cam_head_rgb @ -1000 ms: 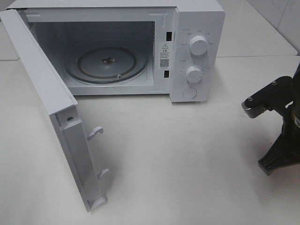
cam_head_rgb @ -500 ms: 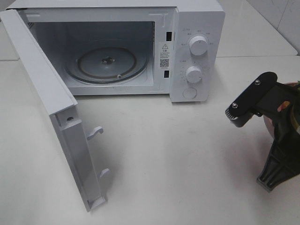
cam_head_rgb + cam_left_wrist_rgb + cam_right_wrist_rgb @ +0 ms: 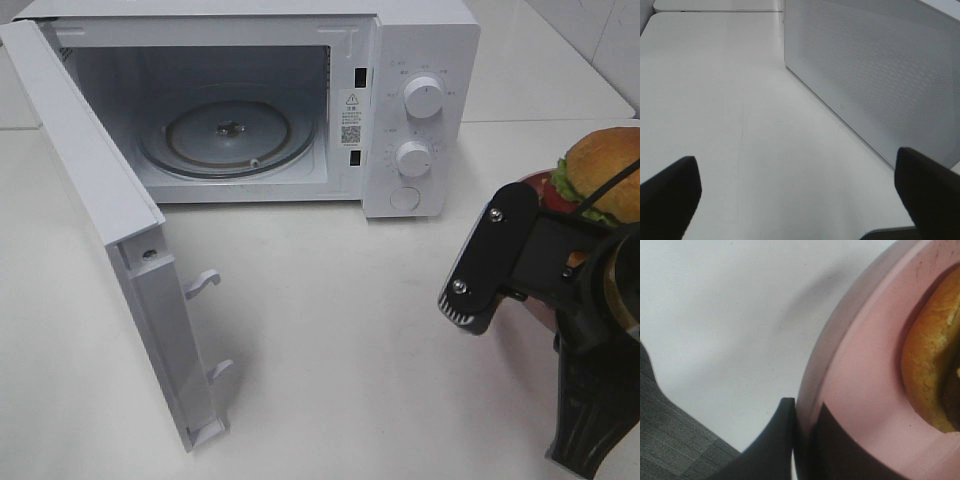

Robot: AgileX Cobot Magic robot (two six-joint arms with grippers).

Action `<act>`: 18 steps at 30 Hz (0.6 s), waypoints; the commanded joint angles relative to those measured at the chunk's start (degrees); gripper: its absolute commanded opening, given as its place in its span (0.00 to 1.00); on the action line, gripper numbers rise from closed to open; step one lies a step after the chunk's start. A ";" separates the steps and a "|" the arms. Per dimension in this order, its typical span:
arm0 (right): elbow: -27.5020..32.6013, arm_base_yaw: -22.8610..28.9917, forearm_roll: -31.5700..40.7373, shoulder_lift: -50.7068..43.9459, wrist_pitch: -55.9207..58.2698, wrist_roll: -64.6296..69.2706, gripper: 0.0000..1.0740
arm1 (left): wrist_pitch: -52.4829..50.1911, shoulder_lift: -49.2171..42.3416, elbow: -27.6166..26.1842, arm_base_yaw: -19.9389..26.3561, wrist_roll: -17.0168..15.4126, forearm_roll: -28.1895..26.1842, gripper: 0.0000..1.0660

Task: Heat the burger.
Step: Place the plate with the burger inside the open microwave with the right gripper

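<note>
Right claw (image 3: 805, 440) clamps only the pink plate (image 3: 860, 370) by its rim; the burger (image 3: 600, 165), loose beyond its tips, may slide off if tilted. The left claw (image 3: 800, 192) gapes.

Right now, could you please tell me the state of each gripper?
Left gripper: open, empty.
Right gripper: shut on the plate carrying the burger.

White table (image 3: 350, 320), white microwave (image 3: 445, 50) standing on it, door open

Since a second ago: right pincer (image 3: 806, 440), clamped on the pink plate (image 3: 865, 390) rim, has come inward from the table (image 3: 350, 330) right edge, bringing the burger (image 3: 600, 168) into high view.
</note>
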 commanded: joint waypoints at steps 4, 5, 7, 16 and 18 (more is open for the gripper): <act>0.17 5.16 -2.98 -0.69 1.66 -3.90 0.00 | 0.00 -0.17 0.23 0.06 -0.23 -0.06 0.92; 0.17 5.79 -3.04 -0.69 1.66 -4.58 0.00 | 0.00 -0.17 0.23 0.06 -0.23 -0.06 0.92; 0.17 7.28 -3.21 -0.69 1.60 -5.96 0.00 | 0.00 -0.17 0.23 0.06 -0.23 -0.06 0.92; 0.17 10.37 -3.38 -0.69 -3.09 -16.39 0.00 | 0.00 -0.17 0.23 0.06 -0.23 -0.06 0.92; 0.17 10.37 -3.38 -0.69 -3.67 -17.42 0.00 | 0.00 -0.17 0.23 0.06 -0.23 -0.06 0.92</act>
